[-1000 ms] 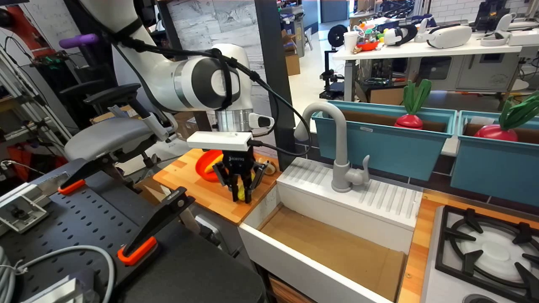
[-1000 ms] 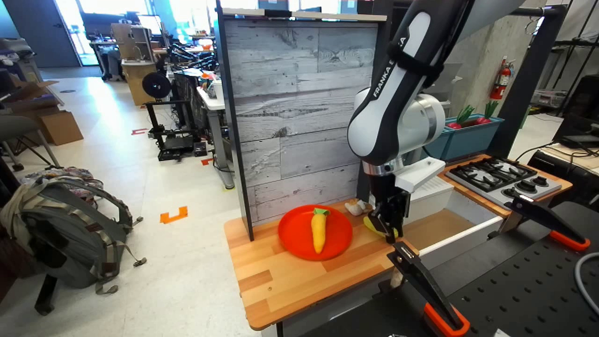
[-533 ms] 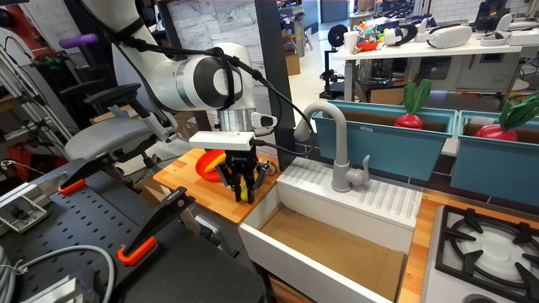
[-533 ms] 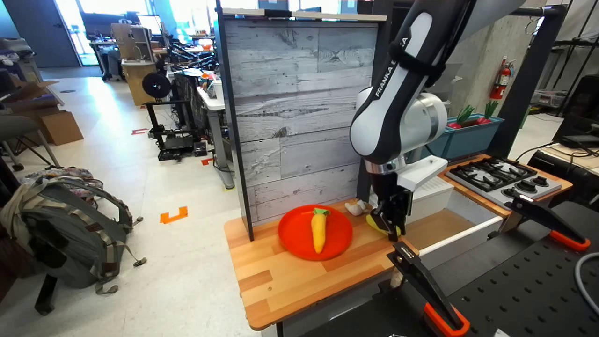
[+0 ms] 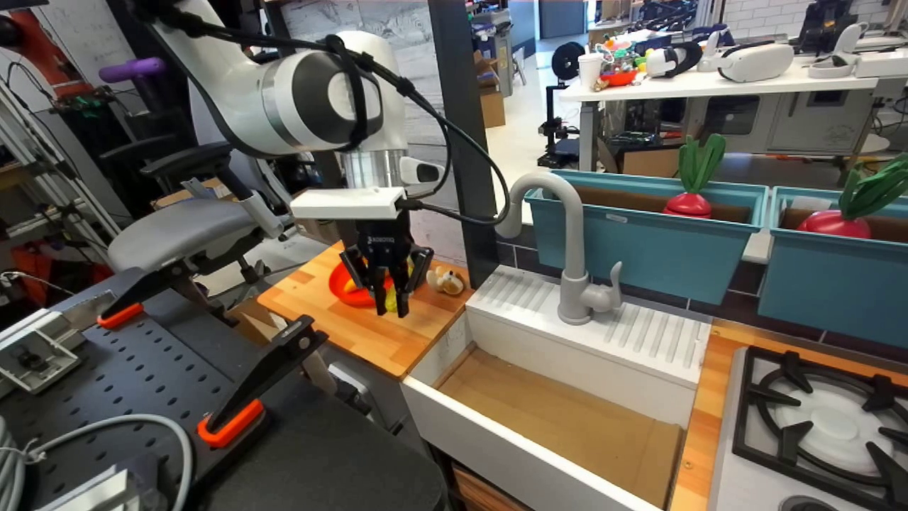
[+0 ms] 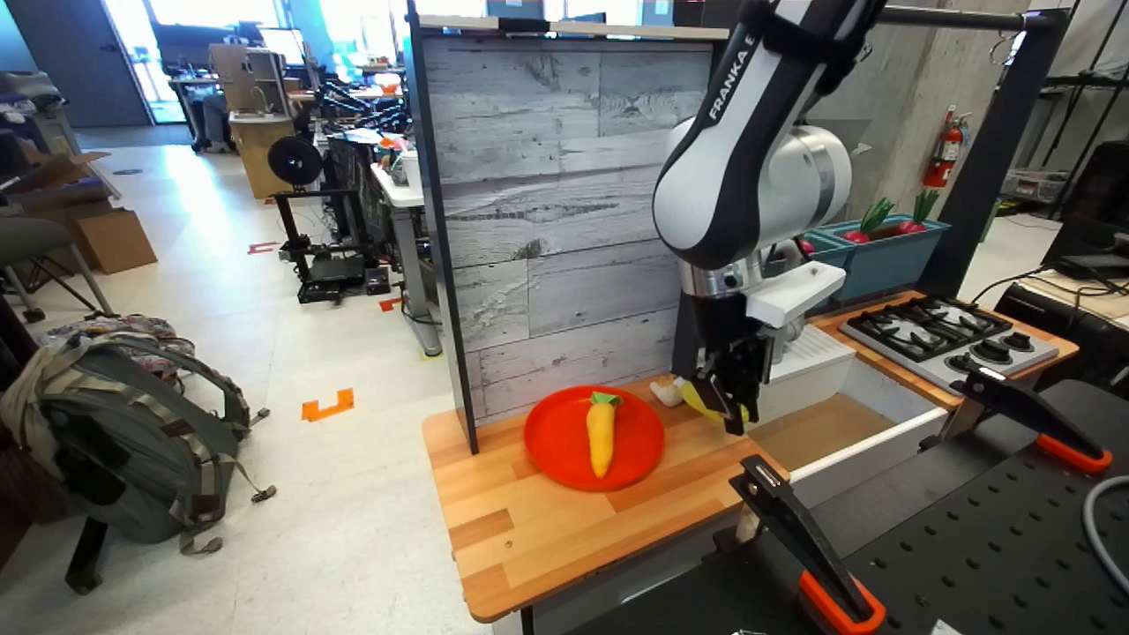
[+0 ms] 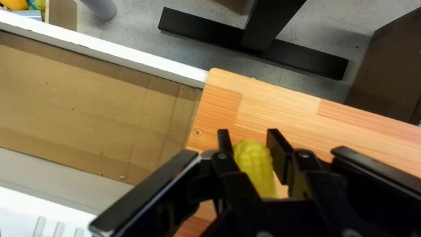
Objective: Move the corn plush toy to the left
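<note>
The corn plush toy (image 7: pixel 255 164) is yellow-green, oblong and bumpy. My gripper (image 7: pixel 248 132) is shut on it, with a finger on each side in the wrist view. In both exterior views the toy (image 5: pixel 391 301) (image 6: pixel 699 400) hangs partly hidden behind my black fingers. The gripper (image 5: pixel 392 312) (image 6: pixel 739 427) holds it a little above the wooden board (image 6: pixel 529 538), near the sink end.
A red-orange round dish (image 6: pixel 551 432) with a yellow carrot-shaped toy (image 6: pixel 601 441) lies on the board. Whitish-brown small toys (image 5: pixel 447 282) sit near the back wall. The sink (image 5: pixel 496 448) and grey faucet (image 5: pixel 574 241) stand beside the board.
My gripper has risen off the board with the corn toy between its fingers. It has hardly shifted sideways. The dish and other toys have not moved.
</note>
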Controlling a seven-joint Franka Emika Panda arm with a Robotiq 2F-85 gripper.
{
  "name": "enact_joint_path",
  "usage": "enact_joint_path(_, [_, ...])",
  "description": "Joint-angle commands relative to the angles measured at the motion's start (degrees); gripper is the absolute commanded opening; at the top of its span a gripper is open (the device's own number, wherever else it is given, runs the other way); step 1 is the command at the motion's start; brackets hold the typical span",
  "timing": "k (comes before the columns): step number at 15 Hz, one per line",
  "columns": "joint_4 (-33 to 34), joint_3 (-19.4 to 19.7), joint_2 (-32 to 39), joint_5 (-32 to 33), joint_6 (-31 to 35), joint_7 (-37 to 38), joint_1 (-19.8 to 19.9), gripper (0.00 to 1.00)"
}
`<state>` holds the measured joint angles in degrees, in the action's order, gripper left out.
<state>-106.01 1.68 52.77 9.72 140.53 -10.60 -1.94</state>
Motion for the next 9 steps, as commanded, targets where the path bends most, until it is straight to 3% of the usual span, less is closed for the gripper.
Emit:
enact_joint_path(1, [-5.2, -1.1, -6.3, 1.5, -1.1, 1.0, -2.1, 0.08])
enact_joint_path(9, [-1.5, -3.9, -6.6, 2.1, -8.4, 2.1, -8.5, 0.08])
